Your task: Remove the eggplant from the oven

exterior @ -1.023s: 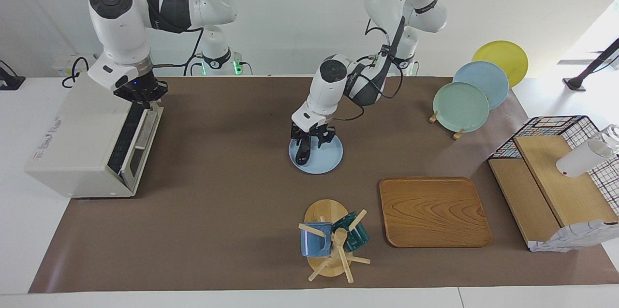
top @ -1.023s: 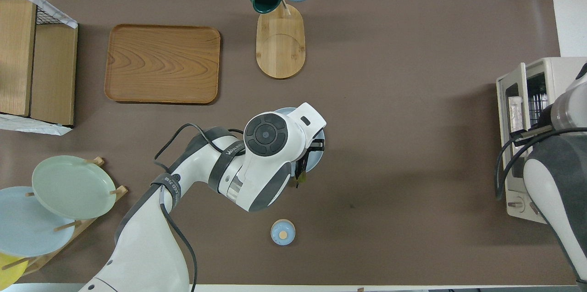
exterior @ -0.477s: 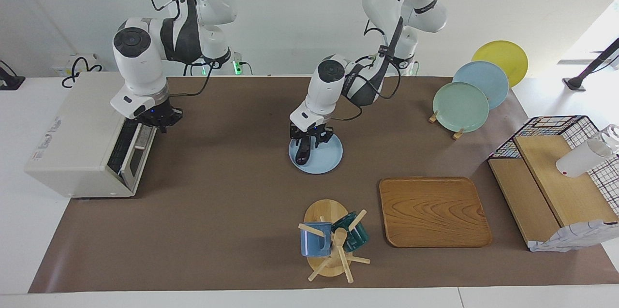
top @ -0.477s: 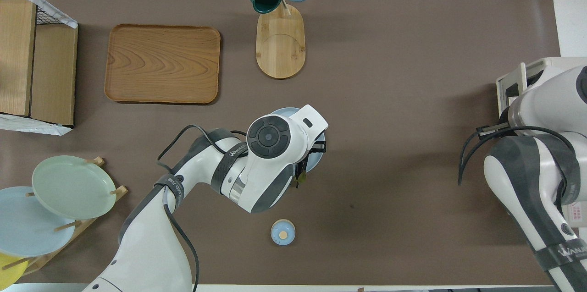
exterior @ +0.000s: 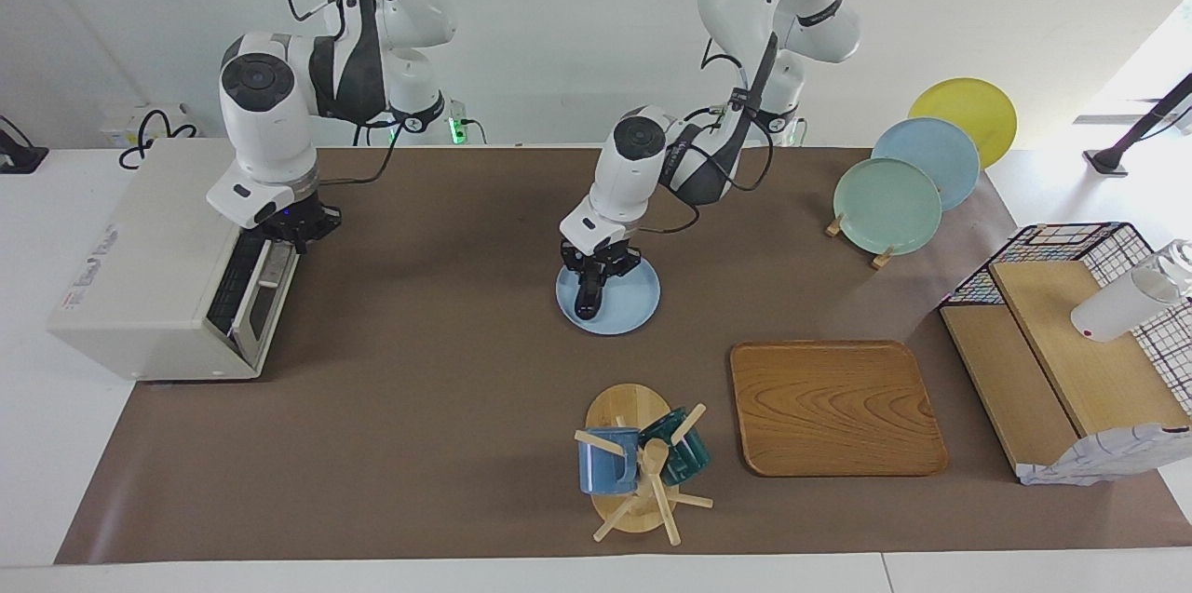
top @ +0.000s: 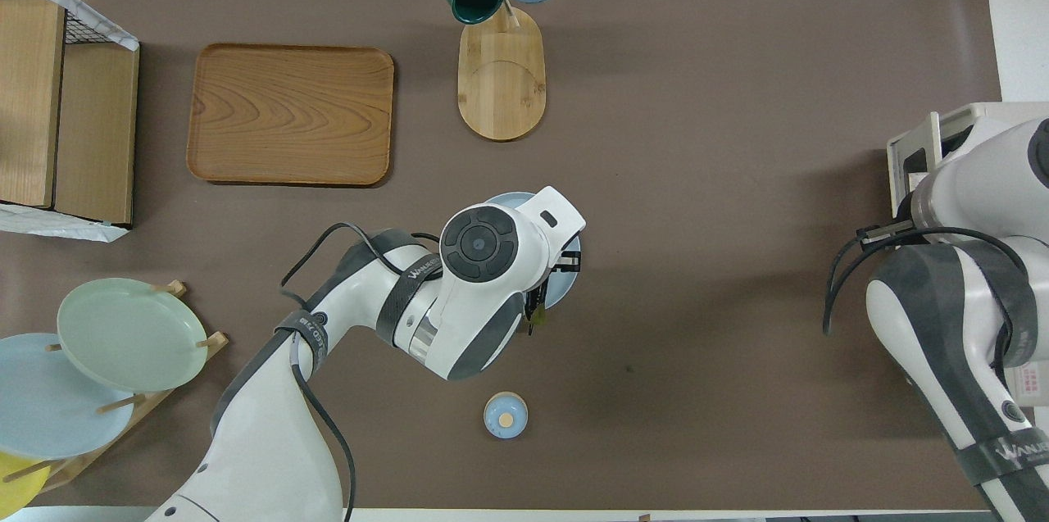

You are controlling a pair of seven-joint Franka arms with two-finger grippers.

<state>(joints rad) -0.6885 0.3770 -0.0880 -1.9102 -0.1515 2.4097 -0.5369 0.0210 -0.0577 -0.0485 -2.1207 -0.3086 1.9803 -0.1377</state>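
Mostly done: eggplant (exterior: 587,293) out of oven (exterior: 158,281), on plate (exterior: 631,303); left pincer (exterior: 594,276) clamped on it, right pincer (exterior: 291,230) together at oven door.

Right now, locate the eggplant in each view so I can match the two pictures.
Facing view: the eggplant lies on the small blue plate at mid-table, under the left tool.
Overhead view: only a dark sliver shows at the plate's nearer edge, under the left arm's wrist.
Shared landmark: the wooden mug rack.
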